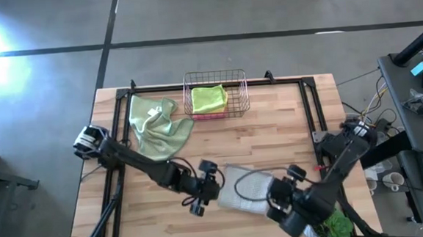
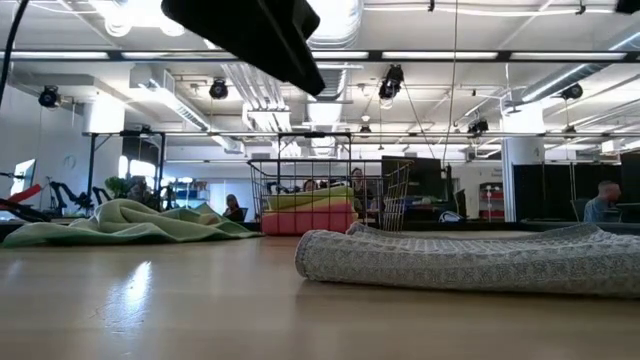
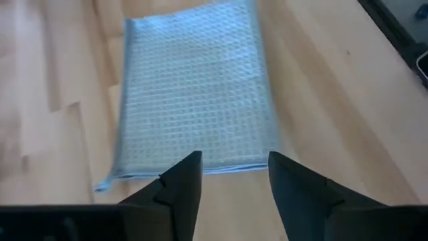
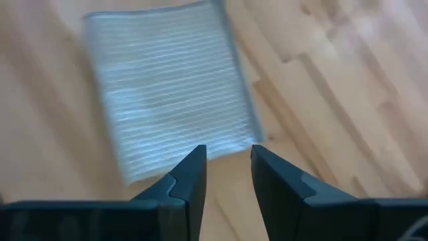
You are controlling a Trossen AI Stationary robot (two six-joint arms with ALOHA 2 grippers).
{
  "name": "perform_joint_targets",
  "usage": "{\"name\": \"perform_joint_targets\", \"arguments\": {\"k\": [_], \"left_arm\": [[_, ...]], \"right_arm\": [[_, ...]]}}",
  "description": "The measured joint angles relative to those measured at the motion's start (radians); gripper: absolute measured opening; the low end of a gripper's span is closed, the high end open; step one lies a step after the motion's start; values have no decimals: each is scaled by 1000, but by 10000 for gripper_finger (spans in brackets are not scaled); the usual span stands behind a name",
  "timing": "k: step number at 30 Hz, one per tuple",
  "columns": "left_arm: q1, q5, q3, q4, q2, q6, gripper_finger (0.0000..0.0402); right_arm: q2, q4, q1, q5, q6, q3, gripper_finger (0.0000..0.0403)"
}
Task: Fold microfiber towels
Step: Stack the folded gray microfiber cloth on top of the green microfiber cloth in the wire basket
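A grey towel (image 1: 236, 186), folded into a flat rectangle, lies on the wooden table near its front edge; it also shows in the left wrist view (image 3: 194, 94), the right wrist view (image 4: 167, 87) and the low view (image 2: 470, 258). My left gripper (image 3: 234, 175) hovers open above the towel's left side (image 1: 217, 183). Above the towel's right side, my right gripper (image 4: 229, 167) hovers open (image 1: 277, 198). Neither touches the cloth. A pale sage green towel (image 1: 157, 124) lies crumpled at the far left.
A copper wire basket (image 1: 188, 90) stands at the far middle edge with a lime green towel (image 1: 209, 98) on a pink one (image 1: 211, 115). Something bright green (image 1: 337, 227) lies under my right arm at the near right corner. A black frame (image 1: 314, 105) borders the table.
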Motion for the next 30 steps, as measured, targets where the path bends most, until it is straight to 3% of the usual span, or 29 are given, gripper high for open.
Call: {"name": "perform_joint_targets", "arguments": {"k": [8,20,30], "left_arm": [[-49,-3,0,113,102,0,157],[-66,-5,0,200,234,0,158],[-61,-40,5,226,316,-3,158]], "right_arm": [[64,166,93,28,-93,-5,115],[176,233,94,30,-99,-5,116],[192,312,91,42,-131,-5,115]]}}
